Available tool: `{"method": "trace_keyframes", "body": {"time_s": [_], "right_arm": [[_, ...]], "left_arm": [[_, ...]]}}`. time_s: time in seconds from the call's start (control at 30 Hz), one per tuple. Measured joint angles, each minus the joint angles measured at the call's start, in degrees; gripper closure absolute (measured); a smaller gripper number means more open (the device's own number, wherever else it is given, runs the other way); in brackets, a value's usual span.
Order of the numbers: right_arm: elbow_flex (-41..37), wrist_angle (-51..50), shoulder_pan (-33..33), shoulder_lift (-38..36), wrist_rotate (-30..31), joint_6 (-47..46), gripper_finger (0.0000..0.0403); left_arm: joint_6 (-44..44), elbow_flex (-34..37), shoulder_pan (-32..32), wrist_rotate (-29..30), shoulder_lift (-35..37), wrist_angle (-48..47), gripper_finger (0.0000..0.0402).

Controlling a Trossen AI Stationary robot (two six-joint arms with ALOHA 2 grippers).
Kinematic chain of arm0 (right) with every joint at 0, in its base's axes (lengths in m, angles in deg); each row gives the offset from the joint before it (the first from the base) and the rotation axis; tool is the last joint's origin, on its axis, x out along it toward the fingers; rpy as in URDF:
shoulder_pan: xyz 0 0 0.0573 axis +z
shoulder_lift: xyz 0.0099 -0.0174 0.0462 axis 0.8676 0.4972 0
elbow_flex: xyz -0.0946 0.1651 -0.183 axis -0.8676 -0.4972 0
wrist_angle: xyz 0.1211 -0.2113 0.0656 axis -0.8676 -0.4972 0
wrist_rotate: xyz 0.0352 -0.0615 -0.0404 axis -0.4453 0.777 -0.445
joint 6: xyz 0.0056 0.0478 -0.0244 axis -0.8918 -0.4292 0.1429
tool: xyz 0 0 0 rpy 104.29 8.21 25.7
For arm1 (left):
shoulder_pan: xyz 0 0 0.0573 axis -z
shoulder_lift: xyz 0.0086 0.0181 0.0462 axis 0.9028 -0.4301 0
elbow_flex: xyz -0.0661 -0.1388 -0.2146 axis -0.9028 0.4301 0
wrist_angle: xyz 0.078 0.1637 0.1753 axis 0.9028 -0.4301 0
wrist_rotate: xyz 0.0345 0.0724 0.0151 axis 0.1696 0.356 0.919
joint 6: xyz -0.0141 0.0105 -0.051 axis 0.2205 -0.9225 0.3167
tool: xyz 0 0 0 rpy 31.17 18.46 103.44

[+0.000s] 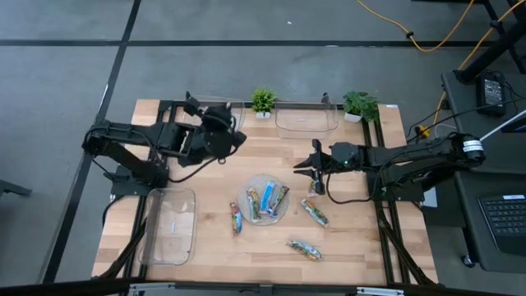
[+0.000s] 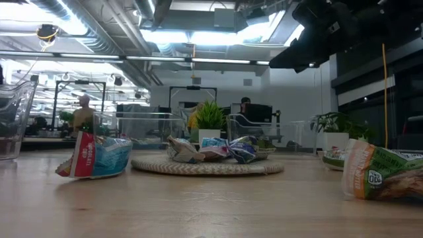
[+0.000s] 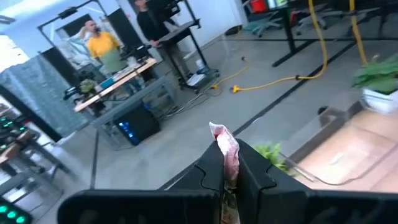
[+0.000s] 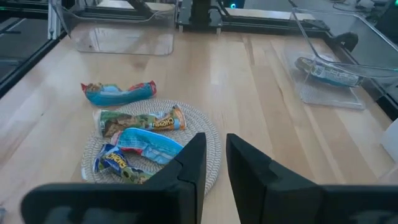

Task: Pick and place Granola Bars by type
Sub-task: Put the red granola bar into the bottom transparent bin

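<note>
left gripper [image 1: 220, 131]: up over the table's far-left part, near the far edge. Fingers pinched tight on a red/pink-wrapped bar [image 3: 227, 155]; in the left wrist view the wrapper end sticks up between the fingertips, bar's long axis along the fingers.
right gripper [image 1: 312, 167]: over the table's right-centre, above the wood just right of the round plate [image 1: 282, 215]. Fingers [image 4: 194, 163] only a narrow gap apart, nothing between them.
bars on plate: approx 3, at table centre – one green/yellow, two blue [image 4: 149, 142].
loose bars: one blue [image 1: 236, 218] just left of plate; one greenish [image 1: 315, 212] just right of it; one more [image 1: 304, 249] toward near edge.
trays: near-left tray looks bare; far-left tray has a bar in it [image 4: 328, 73].
key relation: held bar hangs up over the far-left tray. Judgement: the drop depends on which tray takes reds. For the next pick the right arm is nearer; the greenish bar lies toward the near edge from its fingers, long axis diagonal to the edges.
writing: "CHEWY" seems to show on green wrapper [image 4: 144, 119]; round logo on bar in low view [image 2: 380, 177], not legible.
</note>
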State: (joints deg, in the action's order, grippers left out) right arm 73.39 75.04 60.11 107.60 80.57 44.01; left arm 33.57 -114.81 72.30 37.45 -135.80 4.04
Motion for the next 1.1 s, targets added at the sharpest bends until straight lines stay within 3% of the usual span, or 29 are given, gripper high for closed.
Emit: {"method": "trace_keyframes", "body": {"time_s": [0.33,0.67,1.1], "right_arm": [[0.0,3.0,0.0,0.0,0.0,-1.5,0.0336],[0.0,4.6,0.0,0.0,0.0,-1.3,0.0336],[0.0,4.2,0.0,0.0,0.0,1.5,0.0336]], "left_arm": [[-2.1,0.2,-1.3,0.0,0.0,0.0,0.0396],[-6.0,0.2,1.3,-0.4,0.0,0.0,0.0395],[-4.1,0.2,7.6,-11.6,0.0,-3.8,0.0394]]}}
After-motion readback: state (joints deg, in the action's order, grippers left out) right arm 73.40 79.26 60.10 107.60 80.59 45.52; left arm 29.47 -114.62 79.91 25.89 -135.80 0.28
